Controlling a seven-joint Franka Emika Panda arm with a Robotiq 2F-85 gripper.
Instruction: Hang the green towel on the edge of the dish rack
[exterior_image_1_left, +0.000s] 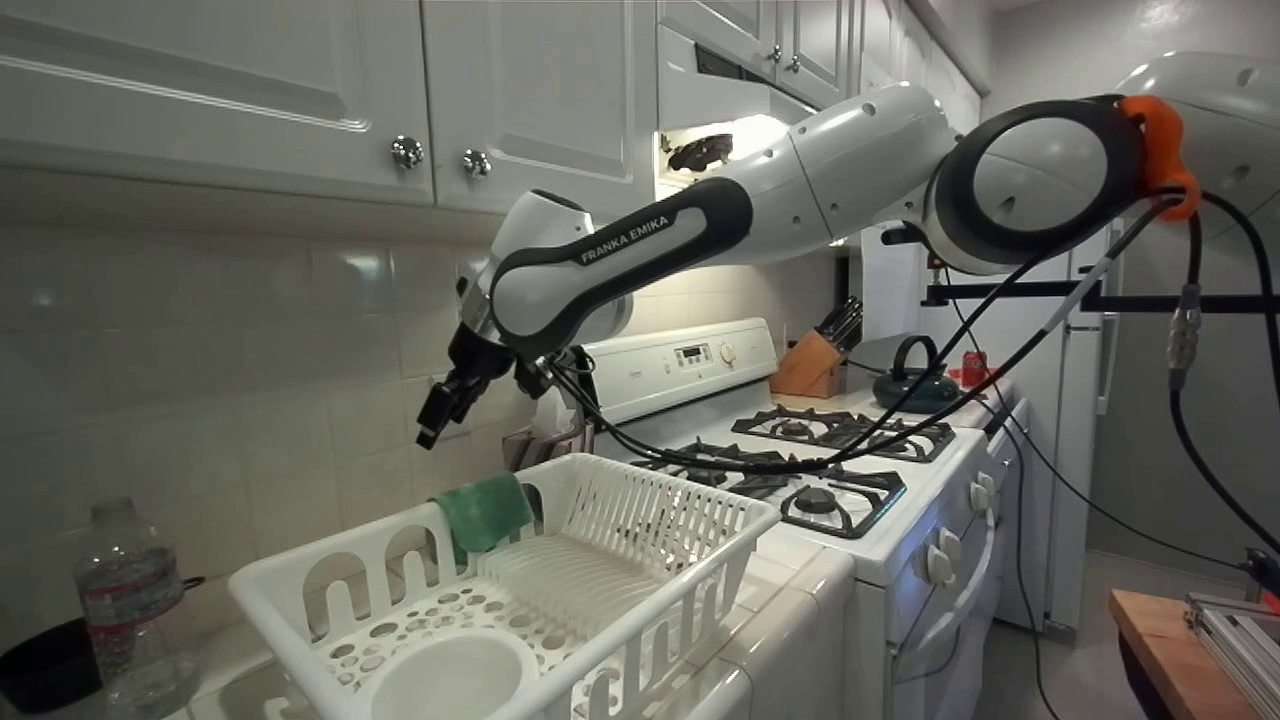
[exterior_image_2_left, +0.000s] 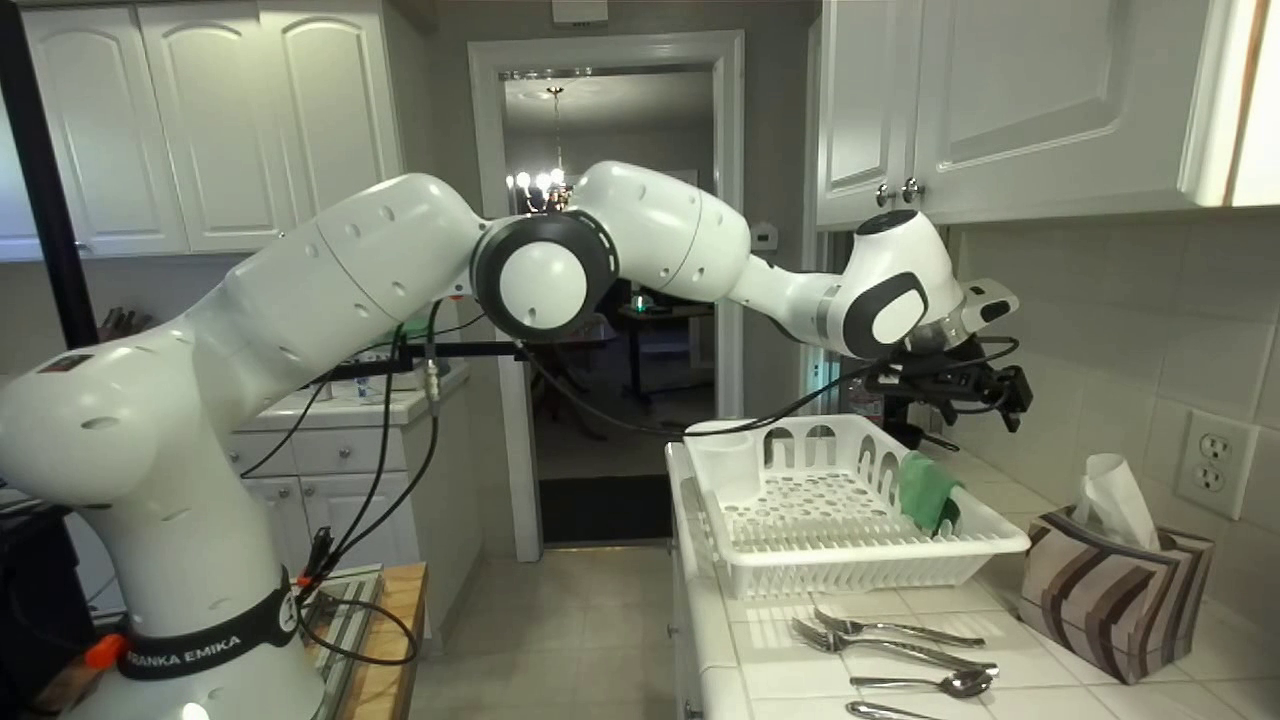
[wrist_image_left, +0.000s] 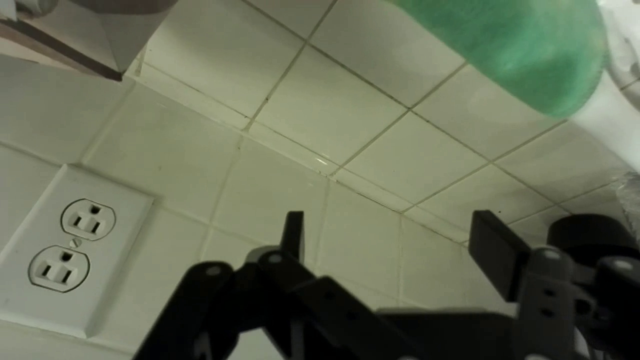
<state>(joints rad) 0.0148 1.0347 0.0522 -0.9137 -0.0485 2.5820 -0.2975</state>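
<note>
Green towel draped over the edge of the dish rack, fingers parted and empty.
In an exterior view the towel sits below and left of the frame's centre, folded over the rack's rim; the wrist view shows it at upper right, apart from the fingers. The hanging itself looks done, so the step in hand is probably the retreat. The next move calls for taking the fingers clear without brushing the towel loose.

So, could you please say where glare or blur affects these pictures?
In an exterior view, the range hood light looks blown out; in an exterior view, the chandelier bulbs glare; in the wrist view, the green towel looks softer than the outlet.
</note>
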